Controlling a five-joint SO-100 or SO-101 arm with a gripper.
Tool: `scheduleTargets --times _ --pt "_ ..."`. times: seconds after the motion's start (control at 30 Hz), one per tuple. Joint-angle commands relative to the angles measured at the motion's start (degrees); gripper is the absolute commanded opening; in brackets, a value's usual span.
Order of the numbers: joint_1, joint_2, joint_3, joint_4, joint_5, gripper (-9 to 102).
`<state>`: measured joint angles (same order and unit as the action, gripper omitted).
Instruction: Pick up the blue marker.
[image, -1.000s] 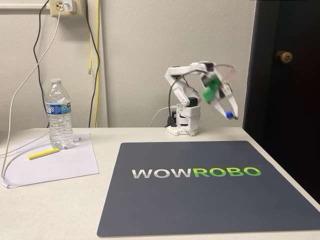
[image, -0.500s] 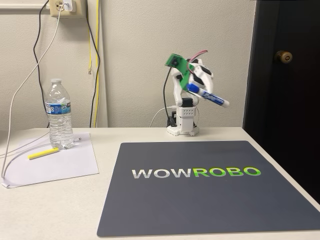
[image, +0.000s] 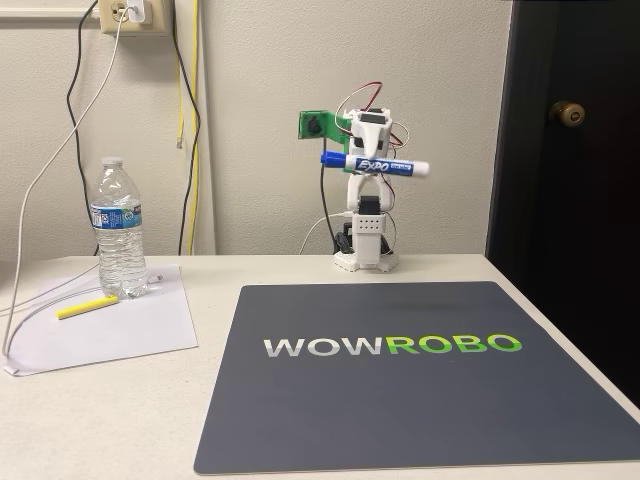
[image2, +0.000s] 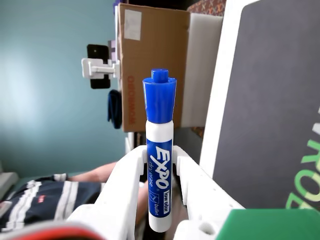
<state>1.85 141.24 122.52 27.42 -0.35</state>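
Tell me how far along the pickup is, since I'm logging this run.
Done: the marker is off the table, held level high above the mat in the fixed view. In hand: the gripper is shut on its barrel, a finger on each side in the wrist view. Left: nothing obvious, the pickup looks complete. The highlighter lies untouched on the paper.

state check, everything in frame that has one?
blue marker: capped, held level in the air above the arm's base
gripper: shut on the marker's barrel
water bottle: upright, cap on, standing on the paper
yellow highlighter: lying flat on the paper
dark mat: flat on the table
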Motion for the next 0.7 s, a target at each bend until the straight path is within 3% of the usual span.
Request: scheduleTargets --times 0.0,0.67 --pt "1.23 -0.18 -2.99 -1.49 2.20 6" --pt "0.09 -0.09 -2.46 0.35 0.97 6"
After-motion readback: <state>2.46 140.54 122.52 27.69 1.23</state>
